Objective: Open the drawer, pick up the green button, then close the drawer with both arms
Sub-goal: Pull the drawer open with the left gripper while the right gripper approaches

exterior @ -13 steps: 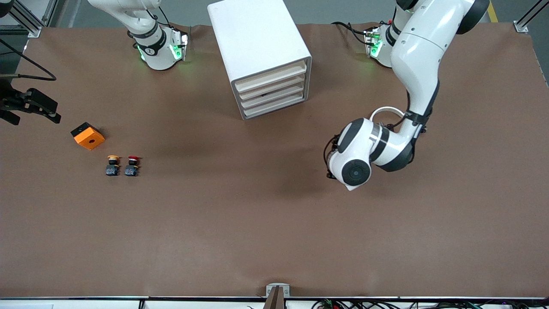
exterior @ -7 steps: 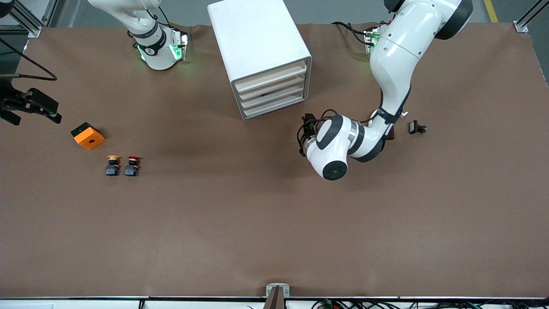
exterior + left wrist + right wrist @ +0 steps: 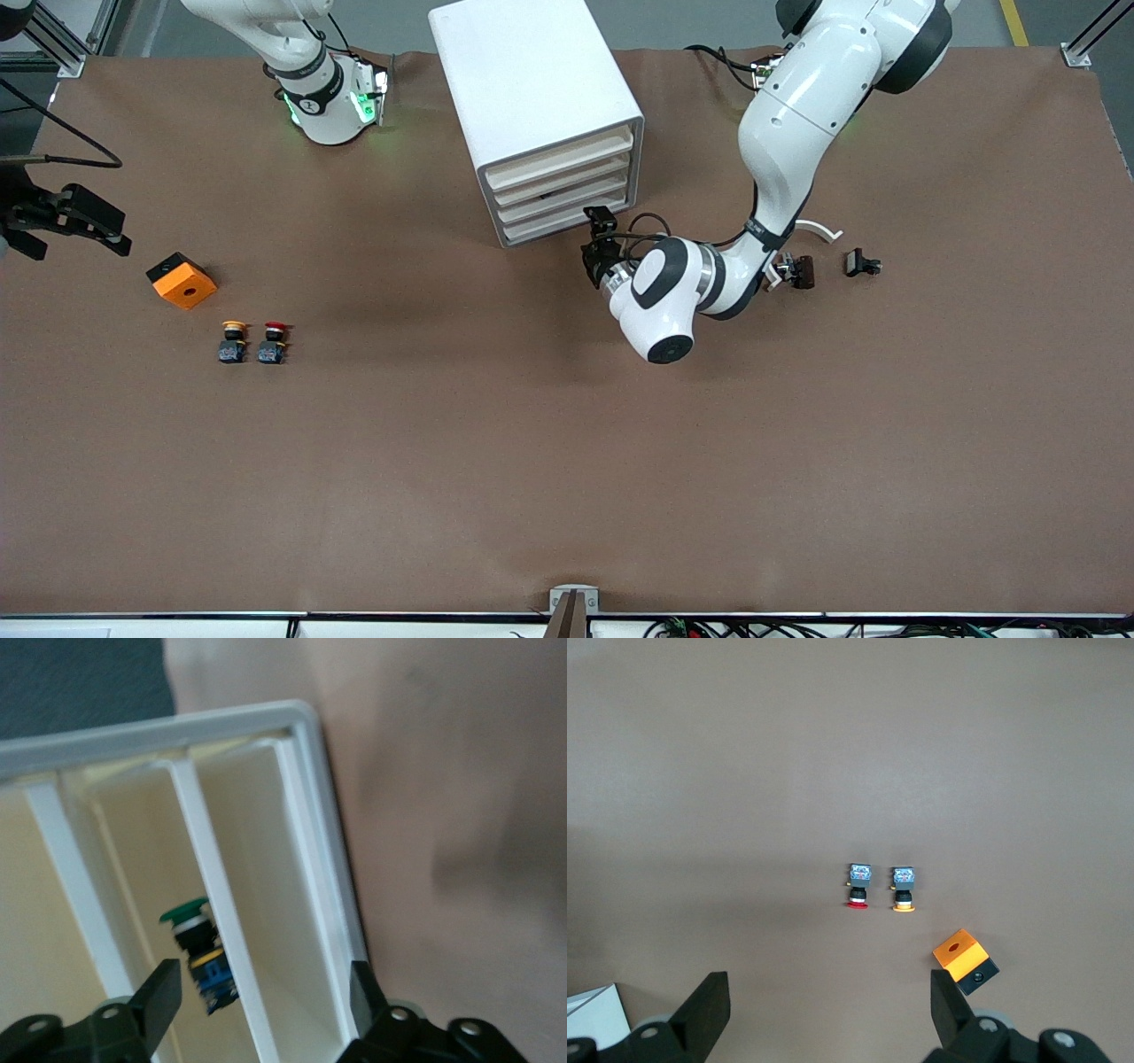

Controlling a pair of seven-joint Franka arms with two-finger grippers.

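front view: you had the cabinet at top centre, its drawer shut, the button glimpsed inside. left gripper spread empty before it; right gripper spread empty, waiting at the frame's left edge. your fingers could catch the wrong front, they sit so close.

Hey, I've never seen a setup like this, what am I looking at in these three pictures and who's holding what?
Two white robot arms work at a brown table. One picture looks down from above; the other two come from cameras on each wrist. The left gripper, open and holding nothing, is at the front of the white cabinet; its camera shows the green button inside the drawer. The right gripper waits open over the table's edge, above an orange block, a yellow button and a red button.
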